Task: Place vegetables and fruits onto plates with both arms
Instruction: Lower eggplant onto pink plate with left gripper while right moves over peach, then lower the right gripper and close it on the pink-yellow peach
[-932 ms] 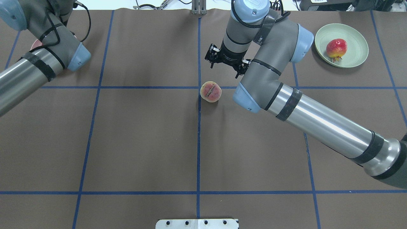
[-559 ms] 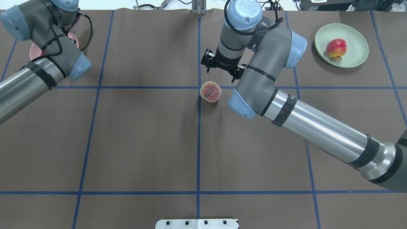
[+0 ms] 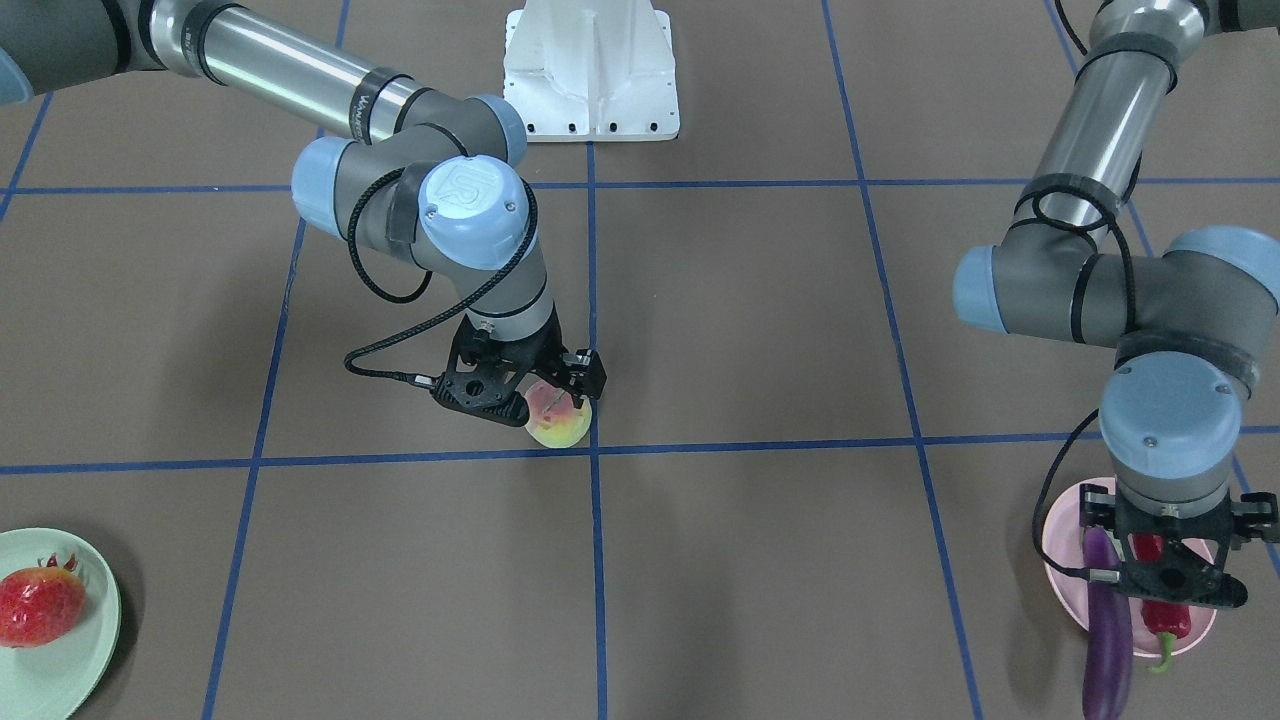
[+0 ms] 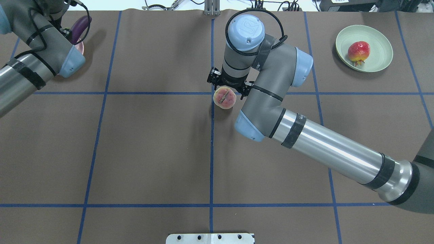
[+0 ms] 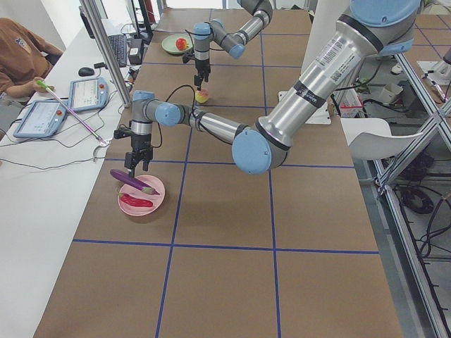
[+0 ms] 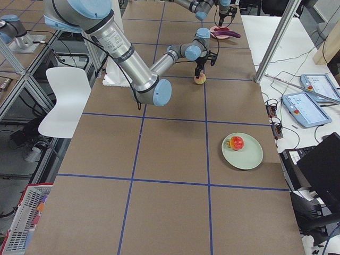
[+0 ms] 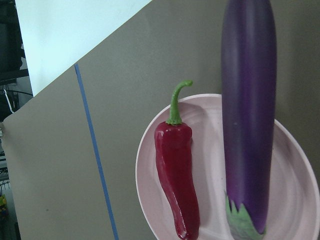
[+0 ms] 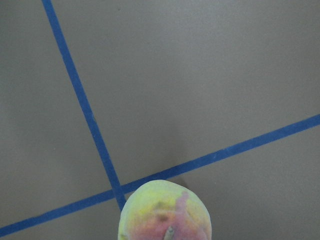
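The peach lies on the table at a crossing of blue lines and shows at the bottom of the right wrist view. My right gripper hangs right over it, jaws apart, empty. The pale pink plate holds the purple eggplant, which overhangs the rim, and the red chili beside it; both fill the left wrist view, eggplant and chili. My left gripper hovers above them, open and empty. The bumpy red-orange fruit lies on the mint green plate.
The white robot base stands at the table's near middle edge. Blue tape lines divide the brown table cover. An operator with tablets sits at a side desk beyond the table's far edge.
My right arm has swung left and toward the peach, so its gripper now stands over it. My left arm has risen a little and opened its gripper.
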`<state>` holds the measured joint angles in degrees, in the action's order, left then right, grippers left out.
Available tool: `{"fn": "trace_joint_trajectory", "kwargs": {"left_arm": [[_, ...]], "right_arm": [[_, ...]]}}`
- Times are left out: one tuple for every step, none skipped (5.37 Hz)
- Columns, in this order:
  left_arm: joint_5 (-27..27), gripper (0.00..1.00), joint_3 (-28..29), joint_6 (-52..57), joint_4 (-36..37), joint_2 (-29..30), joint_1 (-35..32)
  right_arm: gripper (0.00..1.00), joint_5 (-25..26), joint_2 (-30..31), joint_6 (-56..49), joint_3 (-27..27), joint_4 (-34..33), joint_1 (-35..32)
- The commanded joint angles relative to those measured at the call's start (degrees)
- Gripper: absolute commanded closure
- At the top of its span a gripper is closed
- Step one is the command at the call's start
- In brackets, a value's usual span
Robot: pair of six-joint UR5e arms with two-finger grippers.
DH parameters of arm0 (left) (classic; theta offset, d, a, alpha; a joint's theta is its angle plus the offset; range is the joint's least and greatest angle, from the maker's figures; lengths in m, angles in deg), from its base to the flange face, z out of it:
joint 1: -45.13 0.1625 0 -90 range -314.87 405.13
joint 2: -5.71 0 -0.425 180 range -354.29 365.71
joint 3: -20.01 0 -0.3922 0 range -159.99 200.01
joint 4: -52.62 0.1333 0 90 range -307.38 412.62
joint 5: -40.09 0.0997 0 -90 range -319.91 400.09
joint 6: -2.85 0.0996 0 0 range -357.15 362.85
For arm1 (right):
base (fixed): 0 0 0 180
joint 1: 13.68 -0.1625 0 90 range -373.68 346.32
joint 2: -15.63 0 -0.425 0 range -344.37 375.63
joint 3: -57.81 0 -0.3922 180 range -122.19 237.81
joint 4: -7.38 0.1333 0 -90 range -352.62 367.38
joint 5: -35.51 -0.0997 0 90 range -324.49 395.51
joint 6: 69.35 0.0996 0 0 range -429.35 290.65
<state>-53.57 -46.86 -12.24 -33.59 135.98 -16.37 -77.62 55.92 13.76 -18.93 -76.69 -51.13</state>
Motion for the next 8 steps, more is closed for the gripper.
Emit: {"fn": "trace_joint_trajectory", "kwargs": {"left_arm": [[-0.1,0.00,-0.4,0.1,0.1,0.0,-1.1],[-0.1,0.00,-0.5,0.1,0.1,-0.1,-1.3],[-0.1,0.00,-0.5,0.1,0.1,-0.1,-1.5],[-0.1,0.00,-0.4,0.1,0.1,-0.2,-1.7],[-0.1,0.00,-0.4,0.1,0.1,-0.2,-1.7],[-0.1,0.00,-0.4,0.1,0.1,-0.2,-1.8],[-0.1,0.00,-0.4,0.1,0.1,-0.2,-1.8],[0.0,0.00,-0.4,0.1,0.1,-0.2,-1.9]], "right_arm": [[0.00,1.4,-0.2,-0.2,0.8,0.0,0.9],[0.00,1.6,-0.6,-0.8,0.9,0.1,0.9],[0.00,3.8,-0.7,-1.0,0.9,0.4,0.9],[0.00,4.3,-0.5,-1.3,0.9,0.5,1.0],[0.00,4.5,-0.5,-2.0,1.3,1.1,1.0],[0.00,4.4,-0.4,-2.0,2.8,4.1,1.0],[0.00,4.4,-0.4,-2.0,2.9,5.0,1.0],[0.00,4.5,-0.2,-2.0,3.3,6.4,1.1]]}}
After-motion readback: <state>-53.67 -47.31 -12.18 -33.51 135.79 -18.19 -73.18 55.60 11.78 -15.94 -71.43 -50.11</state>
